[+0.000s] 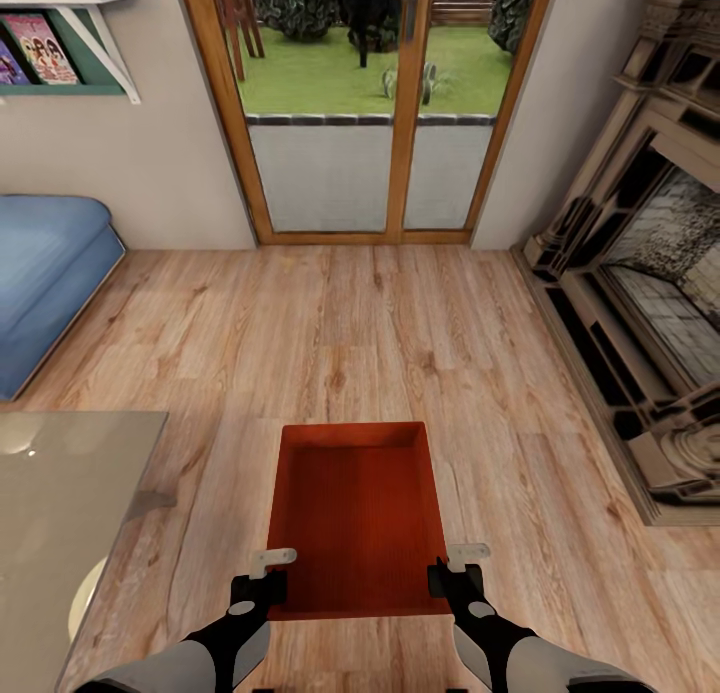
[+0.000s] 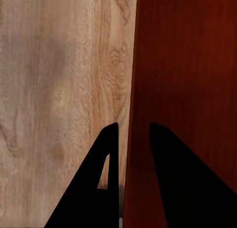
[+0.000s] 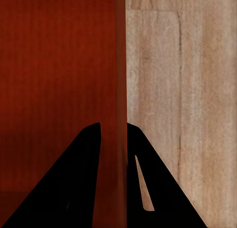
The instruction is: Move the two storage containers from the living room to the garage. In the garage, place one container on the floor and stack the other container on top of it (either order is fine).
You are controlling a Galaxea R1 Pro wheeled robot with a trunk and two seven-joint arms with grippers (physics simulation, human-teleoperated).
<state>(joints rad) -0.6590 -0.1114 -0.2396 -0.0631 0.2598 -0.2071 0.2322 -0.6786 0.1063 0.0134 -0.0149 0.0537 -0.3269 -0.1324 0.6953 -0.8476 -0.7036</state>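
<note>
Two grippers of yours clamp one orange-red container (image 1: 350, 518) in the living room.

Your left gripper (image 1: 262, 578) grasps the bin's left wall near its near corner, one finger inside and one outside, as the left wrist view (image 2: 133, 139) confirms. Your right gripper (image 1: 452, 573) pinches the right wall near the other near corner; in the right wrist view (image 3: 114, 134) the thin wall runs between its dark fingers. The open, empty bin sits over the light wood-plank floor (image 1: 400, 323), midway between the glass table's corner (image 1: 80, 493) and the fireplace (image 1: 640, 303), facing the glass doors (image 1: 370, 103). A blue sofa (image 1: 45, 263) lies at the left wall.
</note>
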